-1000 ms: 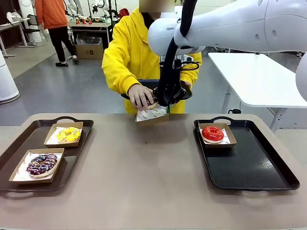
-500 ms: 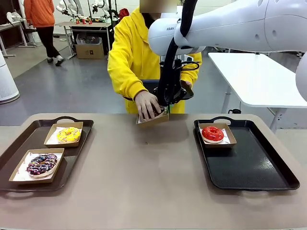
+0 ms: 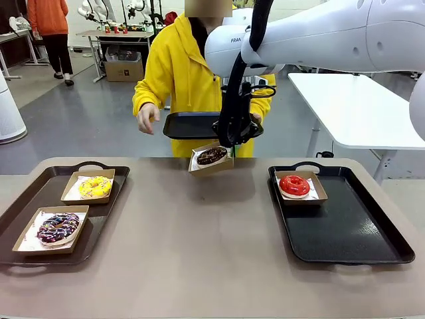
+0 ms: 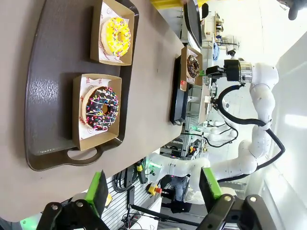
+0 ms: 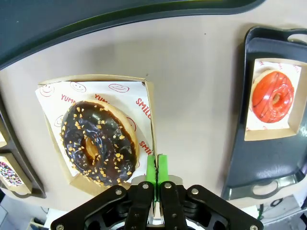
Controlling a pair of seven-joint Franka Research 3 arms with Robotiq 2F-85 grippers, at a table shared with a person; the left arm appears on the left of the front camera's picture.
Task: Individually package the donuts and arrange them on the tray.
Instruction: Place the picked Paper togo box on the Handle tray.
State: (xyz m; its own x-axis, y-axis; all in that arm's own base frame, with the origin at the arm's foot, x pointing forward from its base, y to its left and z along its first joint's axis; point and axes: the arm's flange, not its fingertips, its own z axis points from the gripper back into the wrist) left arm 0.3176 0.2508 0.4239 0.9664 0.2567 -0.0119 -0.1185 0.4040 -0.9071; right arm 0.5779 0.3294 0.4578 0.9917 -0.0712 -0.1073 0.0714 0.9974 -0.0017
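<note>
The person's hand [image 3: 147, 117] has withdrawn, leaving the chocolate donut [image 3: 212, 156] in its box [image 5: 150, 120], which my right pincer [image 5: 155, 165] clamps by the wall; tray [image 3: 345, 219] placement comes next.

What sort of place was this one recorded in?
Probably a robotics lab or test hall, not a bakery: white worktables on a bare grey floor, another robot arm rig nearby, and a tan table staged with boxed donuts.

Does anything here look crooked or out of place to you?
One thing: the cardboard box with the chocolate donut sits tilted, its right edge pinched in the right gripper's shut jaws and raised off the table. The other three boxed donuts lie flat on their trays.
</note>
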